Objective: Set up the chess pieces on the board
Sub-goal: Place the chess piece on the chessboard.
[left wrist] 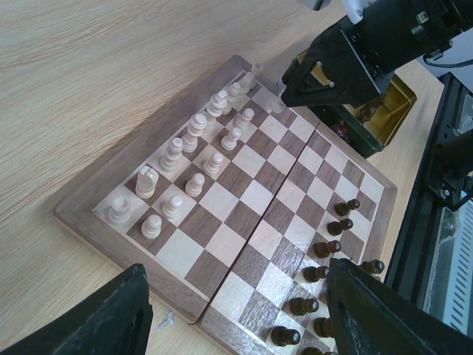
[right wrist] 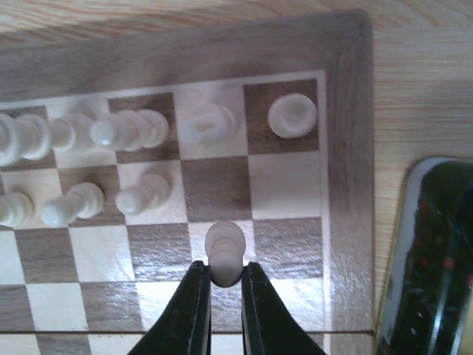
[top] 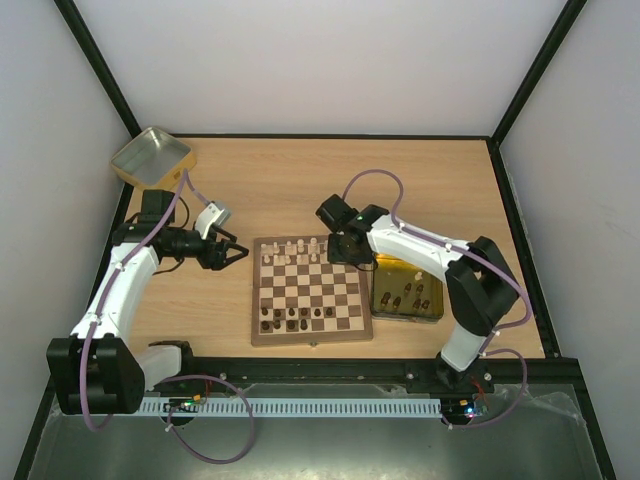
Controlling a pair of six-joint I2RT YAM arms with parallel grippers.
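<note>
The right gripper [right wrist: 225, 277] was clamped on a pale pawn [right wrist: 224, 248] below its head, over the board's [right wrist: 347, 148] far right squares. The left gripper [top: 228, 252] hung with jaws apart, left of the board. The pawn looked light, rigid and probably slick, so the narrow waist suited it best.

Glossy wooden board [right wrist: 347, 148], smooth pale wooden chess pieces [right wrist: 292, 116], shiny gold metal tin [top: 150, 155], matt wood-grain table [top: 270, 190]

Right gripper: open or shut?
Shut on a pale pawn: in the wrist view, the right gripper has fingers pressed on both sides of its neck, over the board.
</note>
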